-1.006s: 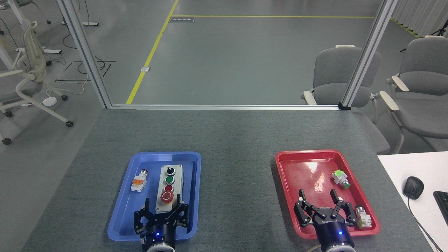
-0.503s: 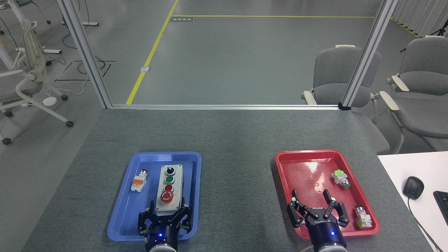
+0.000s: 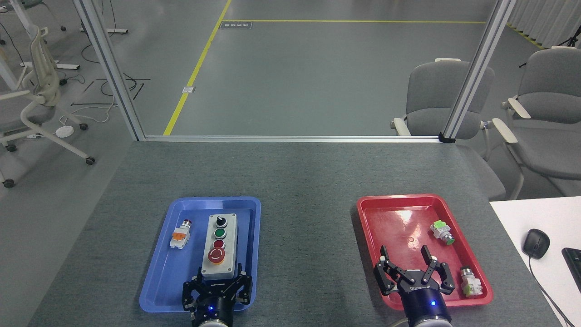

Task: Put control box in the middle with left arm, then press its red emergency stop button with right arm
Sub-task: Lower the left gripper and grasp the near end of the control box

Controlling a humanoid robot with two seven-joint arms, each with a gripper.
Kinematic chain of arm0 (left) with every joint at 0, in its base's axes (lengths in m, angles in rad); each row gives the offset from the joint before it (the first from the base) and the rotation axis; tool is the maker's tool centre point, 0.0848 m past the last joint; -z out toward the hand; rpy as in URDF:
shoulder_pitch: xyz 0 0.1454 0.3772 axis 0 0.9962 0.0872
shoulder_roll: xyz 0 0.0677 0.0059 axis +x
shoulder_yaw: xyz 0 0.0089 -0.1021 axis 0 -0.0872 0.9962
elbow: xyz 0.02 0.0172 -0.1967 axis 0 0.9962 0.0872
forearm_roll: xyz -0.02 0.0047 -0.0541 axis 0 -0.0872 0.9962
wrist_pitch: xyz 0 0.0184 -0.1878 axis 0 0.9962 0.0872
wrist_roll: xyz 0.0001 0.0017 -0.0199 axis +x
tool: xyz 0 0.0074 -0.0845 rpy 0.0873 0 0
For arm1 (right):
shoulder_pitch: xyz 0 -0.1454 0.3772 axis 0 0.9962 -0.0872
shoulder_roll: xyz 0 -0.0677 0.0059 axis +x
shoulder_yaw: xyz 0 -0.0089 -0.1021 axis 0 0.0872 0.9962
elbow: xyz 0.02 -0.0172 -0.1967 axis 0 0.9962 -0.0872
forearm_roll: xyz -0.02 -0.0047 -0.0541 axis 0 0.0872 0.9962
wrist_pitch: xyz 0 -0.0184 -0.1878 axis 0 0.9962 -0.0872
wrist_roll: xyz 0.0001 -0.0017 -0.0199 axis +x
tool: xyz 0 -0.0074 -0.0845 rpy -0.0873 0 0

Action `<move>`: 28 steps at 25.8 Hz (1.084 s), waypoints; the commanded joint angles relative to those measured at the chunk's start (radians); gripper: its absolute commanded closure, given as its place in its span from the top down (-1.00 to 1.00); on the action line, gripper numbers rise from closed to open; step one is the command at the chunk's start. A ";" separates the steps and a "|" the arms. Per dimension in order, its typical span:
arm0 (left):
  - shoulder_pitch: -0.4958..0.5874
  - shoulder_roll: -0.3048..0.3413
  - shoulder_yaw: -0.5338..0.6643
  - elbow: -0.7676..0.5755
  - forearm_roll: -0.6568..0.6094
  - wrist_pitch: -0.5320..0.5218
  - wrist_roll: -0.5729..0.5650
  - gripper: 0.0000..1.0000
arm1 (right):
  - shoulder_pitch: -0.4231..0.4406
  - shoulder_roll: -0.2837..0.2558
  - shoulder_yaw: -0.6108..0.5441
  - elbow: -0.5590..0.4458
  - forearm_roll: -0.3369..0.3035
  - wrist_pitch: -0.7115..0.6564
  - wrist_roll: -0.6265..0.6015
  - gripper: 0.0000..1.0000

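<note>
The left end effector (image 3: pixel 217 287) is hovering at the near end of the control box (image 3: pixel 219 245), its two fingers spread wide and holding nothing; whether they are touching the box is not clear. The right end effector (image 3: pixel 414 269) is also standing open and empty, waiting over the near part of the red tray (image 3: pixel 376 202).

The control box is lying inside the blue tray (image 3: pixel 159 272), right of a small loose push-button (image 3: pixel 180 236). Its long axis is running near to far, tilted only slightly. The black knob is sitting at the far end, and the red emergency stop button (image 3: pixel 216 255) at the near end, closest to the left end effector.

The step in hand appears to be the first one: the approach and grasp of the box. The next move likely calls for the left fingers to straddle the box's narrow width, close on its sides, lift it over the tray rim and set it on the bare surface (image 3: pixel 306 254) between the two trays. The button press is not yet due.
</note>
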 commanded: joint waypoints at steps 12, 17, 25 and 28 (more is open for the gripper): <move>-0.060 0.000 -0.003 0.060 -0.001 -0.001 0.007 0.98 | 0.005 -0.012 -0.006 0.001 -0.002 0.005 0.001 0.96; -0.066 0.013 -0.003 0.080 -0.002 -0.035 0.007 0.45 | 0.003 -0.007 -0.008 -0.001 -0.003 0.003 0.001 0.96; -0.068 0.040 0.000 0.082 -0.001 -0.147 0.016 -1.00 | 0.005 -0.012 -0.005 -0.002 -0.005 -0.006 0.000 0.96; -0.069 0.052 0.003 0.072 -0.002 -0.165 0.016 -1.00 | 0.005 -0.010 -0.005 -0.001 -0.005 -0.015 0.001 0.96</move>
